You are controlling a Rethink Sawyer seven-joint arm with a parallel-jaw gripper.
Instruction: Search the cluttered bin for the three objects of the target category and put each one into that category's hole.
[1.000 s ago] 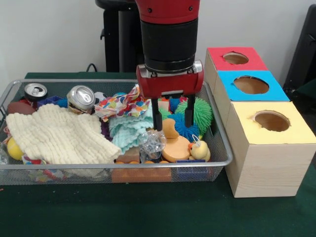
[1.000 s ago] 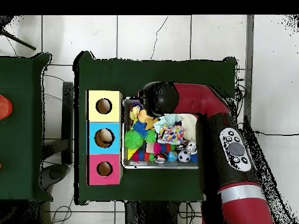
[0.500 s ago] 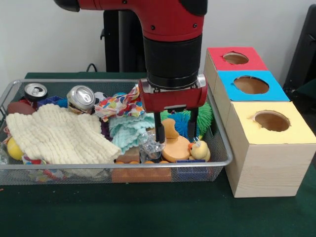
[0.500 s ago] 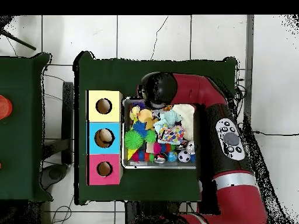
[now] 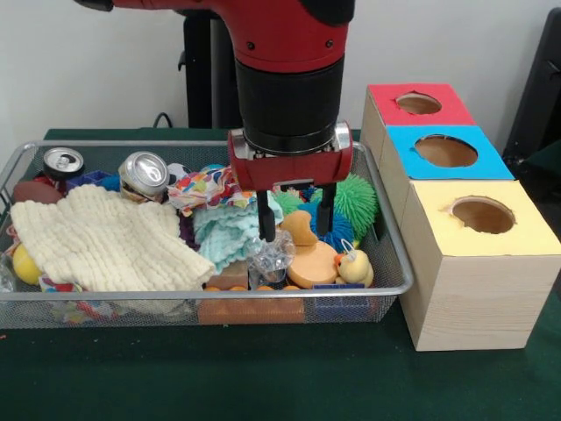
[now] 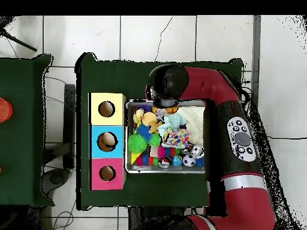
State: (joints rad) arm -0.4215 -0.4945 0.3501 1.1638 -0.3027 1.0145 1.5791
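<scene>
**Spread claw hangs low over the front of the wire bin**

The red and black claw (image 5: 293,224) hangs with its two black fingers (image 5: 265,217) spread apart and pinching nothing. Their tips hang above the clutter of the silver wire mesh bin (image 5: 210,290), near its front rail. Between and just behind the fingers lies a curved orange toy piece (image 5: 308,250), its top showing in the gap. Under the left-hand finger in the front view lies a crumpled clear plastic wrapper (image 5: 271,258). Just right of the orange piece sits a small yellow rubber duck (image 5: 354,264).

Behind the claw are a green spiky ball (image 5: 354,198) and a blue spiky ball (image 5: 337,230). To its left lie a pale turquoise knitted cloth (image 5: 226,235), a multicoloured patterned cloth (image 5: 207,189) and, further left, a large cream knitted cloth (image 5: 105,239). Two silver drink cans (image 5: 145,173) lie at the bin's back left.

Right of the bin stand three wooden boxes in a row, each with a round hole on top: the yellow-topped box (image 5: 482,216) nearest, the blue-topped box (image 5: 447,151) in the middle, the red-topped box (image 5: 418,103) farthest.

In the overhead view the red arm (image 6: 228,132) bends over the bin (image 6: 204,141) and its black wrist hides the claw.
</scene>
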